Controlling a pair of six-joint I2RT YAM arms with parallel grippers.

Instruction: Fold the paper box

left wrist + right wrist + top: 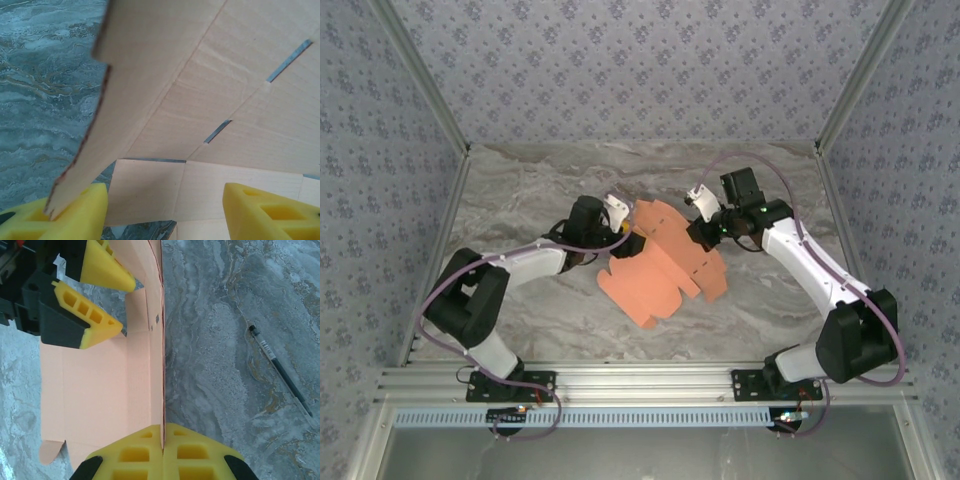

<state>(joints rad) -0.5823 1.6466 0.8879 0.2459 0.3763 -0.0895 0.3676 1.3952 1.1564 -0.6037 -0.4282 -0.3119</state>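
Clearly, the right gripper [162, 434] is pinched together on 1 side panel of the paper box [660, 265]. It holds that panel upright along its crease, probably so this wall stands while the rest of the sheet lies mostly flat on the table [540, 190]. The left gripper [165, 202] sits at the sheet's far end with its 2 fingers apart and a raised flap leaning on 1 finger, seemingly ready to fold it inward. A pen [280, 371] lies well apart.

Matt card — paper box [665, 265]; marble-look table [540, 190], v. smooth.
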